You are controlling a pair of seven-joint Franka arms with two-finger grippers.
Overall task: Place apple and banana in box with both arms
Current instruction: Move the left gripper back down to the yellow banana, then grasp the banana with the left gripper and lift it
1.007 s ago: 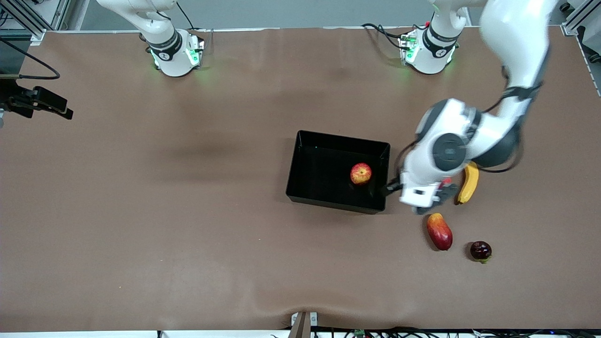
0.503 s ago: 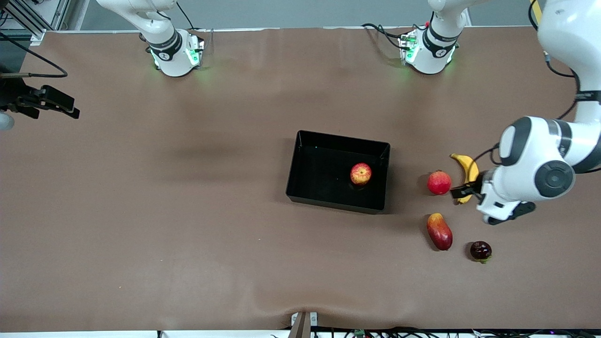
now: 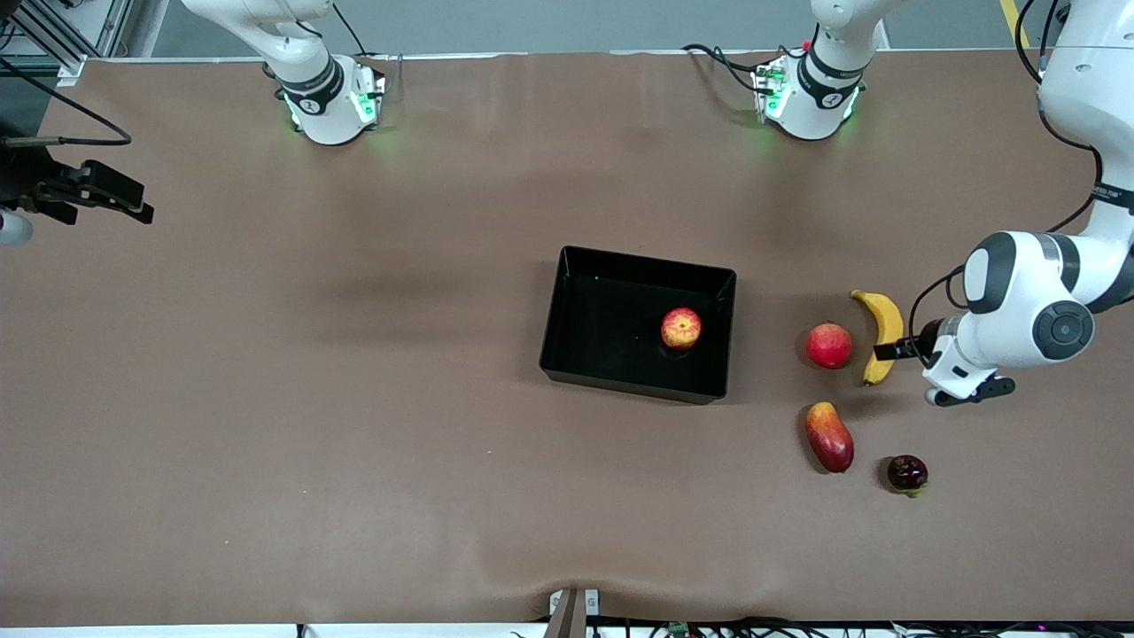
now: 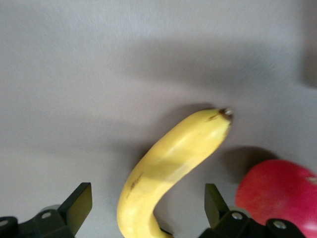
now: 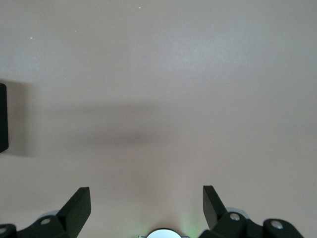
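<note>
The apple [image 3: 680,328], red with yellow blotches, lies inside the black box [image 3: 604,330], close to the wall at the left arm's end. The yellow banana [image 3: 885,333] lies on the table beside the box, toward the left arm's end. My left gripper [image 3: 888,351] is open just over the banana. In the left wrist view the banana [image 4: 171,166] lies between the spread fingers [image 4: 78,203] without touching them. My right gripper [image 3: 124,200] waits open and empty over bare table at the right arm's end; its fingers [image 5: 79,204] show in the right wrist view.
A deep-red round fruit [image 3: 828,346] lies right beside the banana, between it and the box; it also shows in the left wrist view [image 4: 280,191]. A red-yellow mango [image 3: 829,436] and a small dark fruit [image 3: 906,472] lie nearer to the front camera.
My left arm has swung from the box's edge toward its own end of the table and now hangs over the banana, uncovering the deep-red fruit. The right gripper has barely shifted.
</note>
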